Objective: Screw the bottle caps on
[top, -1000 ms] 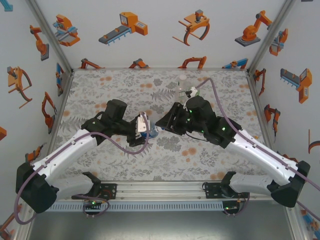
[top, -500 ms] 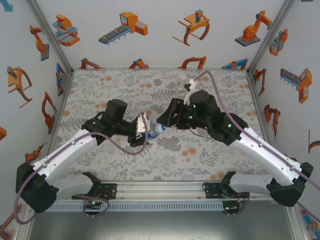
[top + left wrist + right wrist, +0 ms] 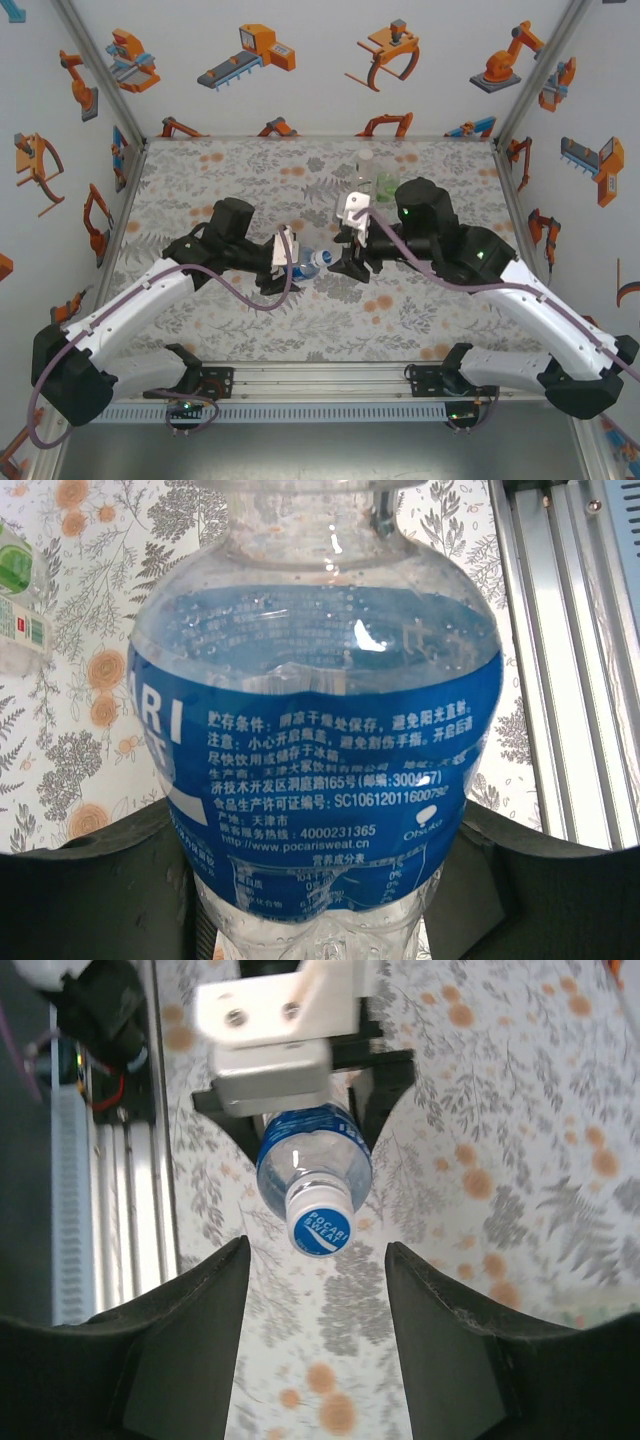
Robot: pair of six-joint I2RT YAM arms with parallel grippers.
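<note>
The left gripper [image 3: 284, 254] is clamping a clear bottle [image 3: 313, 1165] with a blue label, holding it sideways. Its white cap [image 3: 320, 1228], printed in blue, is sitting on the neck, pointing between the right gripper's [image 3: 316, 1250] wide-spread fingers and touching neither.

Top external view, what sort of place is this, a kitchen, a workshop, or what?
Probably a robot test booth, not a home: white walls printed with orange robot cartoons, a floral-covered table inside an aluminium frame, and a mounting rail at the near edge.
</note>
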